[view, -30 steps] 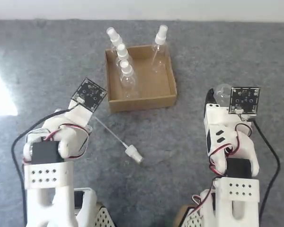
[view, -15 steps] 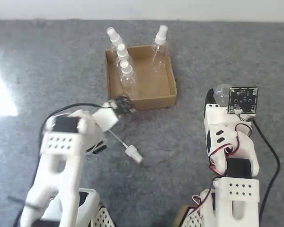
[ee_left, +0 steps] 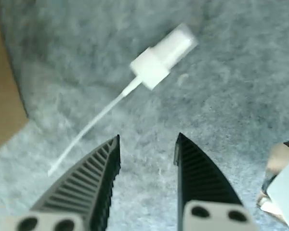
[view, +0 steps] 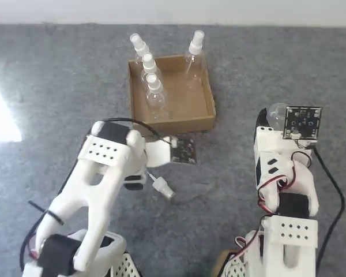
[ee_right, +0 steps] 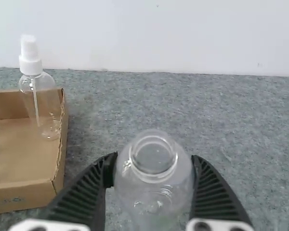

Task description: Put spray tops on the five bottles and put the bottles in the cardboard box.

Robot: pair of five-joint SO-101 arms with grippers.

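Gripping an uncapped clear plastic bottle (ee_right: pixel 153 180) upright, the right claw (ee_right: pixel 154 161) sits near the brown cardboard box (view: pixel 173 124); the left claw (ee_left: pixel 147 144) hangs open over the white spray top (ee_left: pixel 161 55) lying on the grey counter (view: pixel 265 63).

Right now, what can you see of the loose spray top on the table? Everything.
The spray top is white and plastic-looking: a capped nozzle head, a wider collar and a thin, pale dip tube. It lies on its side on the grey table, fitted to no bottle, with its tube end nearer the cardboard box. The open left gripper hangs over it without gripping it. It rests on the table alone, as far as the views show.
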